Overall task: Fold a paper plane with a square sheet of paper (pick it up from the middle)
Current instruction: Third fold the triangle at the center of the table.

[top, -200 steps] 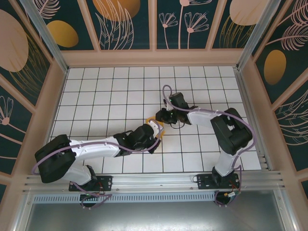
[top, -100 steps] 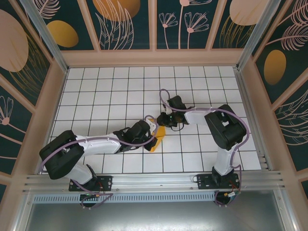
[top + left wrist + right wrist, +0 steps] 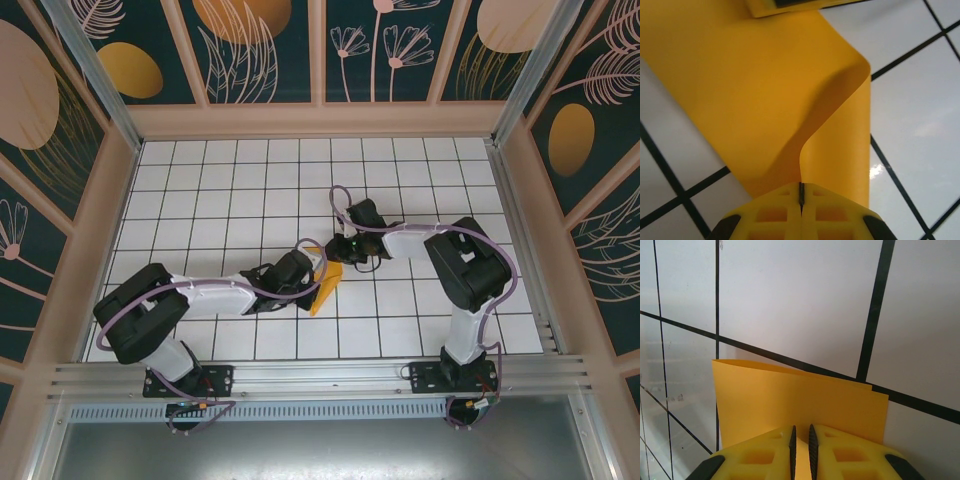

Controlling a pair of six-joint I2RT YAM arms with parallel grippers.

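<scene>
The square sheet of paper (image 3: 326, 287) is orange-yellow and bent over itself on the white grid table (image 3: 220, 190), near its middle. My left gripper (image 3: 313, 271) is shut on one edge of it. In the left wrist view the paper (image 3: 765, 90) curls up from my left gripper (image 3: 801, 192) toward the right gripper (image 3: 785, 4) at the top. My right gripper (image 3: 336, 250) sits just beyond, its jaws pinched to a narrow slit on the doubled paper (image 3: 790, 400); the right gripper (image 3: 801, 432) has two paper layers ahead of it. A paper plane is out of view.
Painted walls (image 3: 260, 50) with leaf drawings and orange ovals enclose the table on three sides. A metal rail (image 3: 320, 375) with both arm bases runs along the near edge. The two wrists are close together over the centre tiles.
The left arm has swung its elbow rightward and the right arm has moved only slightly. The paper, earlier looped between the grippers, now lies as a wedge below and right of the left gripper.
</scene>
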